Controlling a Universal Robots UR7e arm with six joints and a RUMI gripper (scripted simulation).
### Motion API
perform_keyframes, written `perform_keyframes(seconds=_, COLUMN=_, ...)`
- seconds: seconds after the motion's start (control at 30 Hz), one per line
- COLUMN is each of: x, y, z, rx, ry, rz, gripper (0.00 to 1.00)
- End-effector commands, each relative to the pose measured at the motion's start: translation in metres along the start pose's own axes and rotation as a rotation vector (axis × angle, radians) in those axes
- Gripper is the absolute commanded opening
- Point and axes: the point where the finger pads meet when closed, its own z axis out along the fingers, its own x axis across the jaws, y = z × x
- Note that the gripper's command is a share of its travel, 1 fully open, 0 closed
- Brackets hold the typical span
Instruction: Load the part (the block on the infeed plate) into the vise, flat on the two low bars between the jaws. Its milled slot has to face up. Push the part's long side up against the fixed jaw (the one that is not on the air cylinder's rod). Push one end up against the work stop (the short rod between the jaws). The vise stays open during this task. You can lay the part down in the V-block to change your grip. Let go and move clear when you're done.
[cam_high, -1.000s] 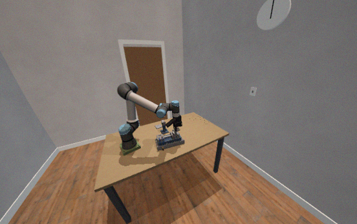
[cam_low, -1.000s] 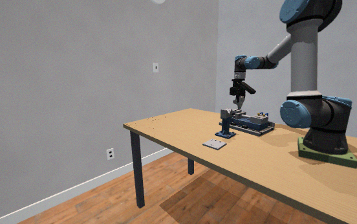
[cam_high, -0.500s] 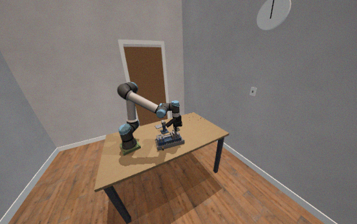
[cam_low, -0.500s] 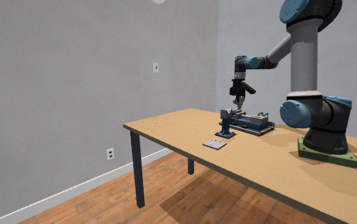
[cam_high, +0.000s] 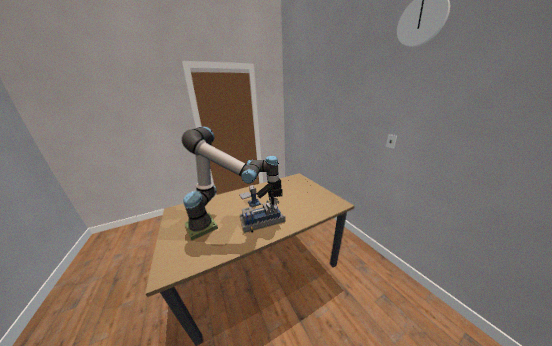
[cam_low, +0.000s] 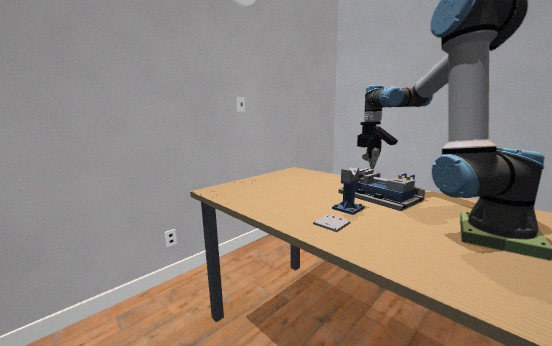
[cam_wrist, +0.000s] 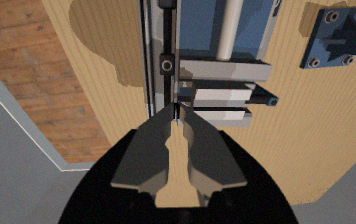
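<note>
Over the vise (cam_high: 262, 218) (cam_low: 385, 190) (cam_wrist: 197, 30), the gripper (cam_high: 273, 202) (cam_low: 372, 167) (cam_wrist: 175, 103) is pointed downward, its fingertips brought together with nothing held between them. Whether the vise is touched by the tips cannot be told. A pale block (cam_wrist: 222, 95), apparently the part, is seen in the jaw area, just beside the tips; its exact seating cannot be made out. No part is seen on the infeed plate (cam_low: 331, 222).

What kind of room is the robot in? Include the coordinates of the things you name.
Maybe a robot workshop or lab: there's a robot arm (cam_high: 221, 158) (cam_low: 468, 90) on a wooden table (cam_high: 320, 200) (cam_low: 280, 200), with a vise (cam_high: 262, 223) (cam_low: 387, 191) (cam_wrist: 240, 71) for gripping parts.
</note>
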Motion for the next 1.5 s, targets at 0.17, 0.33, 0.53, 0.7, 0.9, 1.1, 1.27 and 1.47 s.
perform_keyframes(seconds=0.17, x=-0.013, y=0.000, z=-0.001, rx=-0.001, ry=0.000, rz=0.000, gripper=0.00)
perform_keyframes(seconds=0.33, x=-0.015, y=0.000, z=-0.001, rx=-0.001, ry=0.000, rz=0.000, gripper=0.00)
perform_keyframes(seconds=0.53, x=-0.015, y=0.000, z=-0.001, rx=-0.001, ry=0.000, rz=0.000, gripper=0.00)
perform_keyframes(seconds=0.7, x=-0.015, y=0.000, z=-0.003, rx=-0.001, ry=0.000, rz=0.000, gripper=0.00)
perform_keyframes(seconds=0.9, x=-0.015, y=0.000, z=-0.012, rx=-0.001, ry=0.000, rz=0.000, gripper=0.00)
perform_keyframes(seconds=1.1, x=-0.015, y=0.000, z=-0.023, rx=-0.001, ry=0.000, rz=0.000, gripper=0.00)
perform_keyframes(seconds=1.27, x=-0.015, y=0.000, z=-0.033, rx=-0.001, ry=0.000, rz=0.000, gripper=0.00)
perform_keyframes(seconds=1.47, x=-0.015, y=0.000, z=-0.047, rx=-0.001, ry=0.000, rz=0.000, gripper=0.00)
